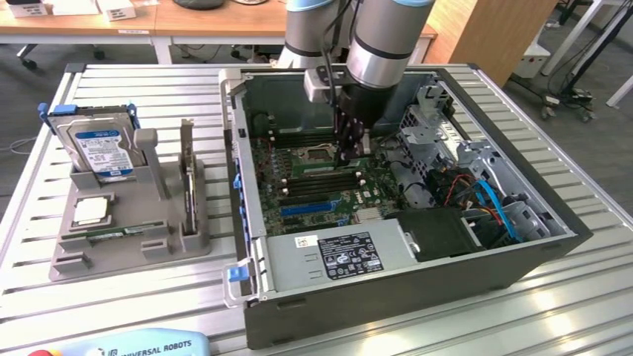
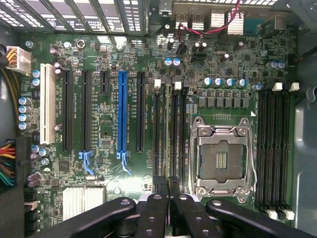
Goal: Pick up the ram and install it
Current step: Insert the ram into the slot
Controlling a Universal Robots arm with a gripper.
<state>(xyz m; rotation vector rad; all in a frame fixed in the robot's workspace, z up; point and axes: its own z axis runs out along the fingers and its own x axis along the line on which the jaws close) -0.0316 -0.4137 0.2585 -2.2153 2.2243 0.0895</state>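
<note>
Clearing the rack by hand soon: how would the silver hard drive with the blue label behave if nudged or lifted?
The hard drive looks like a rigid metal box, so it is probably stiff and heavy for its size. It stands on edge in the grey holder, so a nudge might tilt it, though the holder's posts likely check that.

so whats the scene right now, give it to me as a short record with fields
end effector: shut, down inside the open computer case, just above the motherboard
ram: seems to be held edge-on in the grip, lined up along the memory slots beside the processor socket
seated in slot: cannot tell
processor socket: empty, its frame closed
holder: to the exterior view's left of the case
hard drive: standing in the holder
</note>
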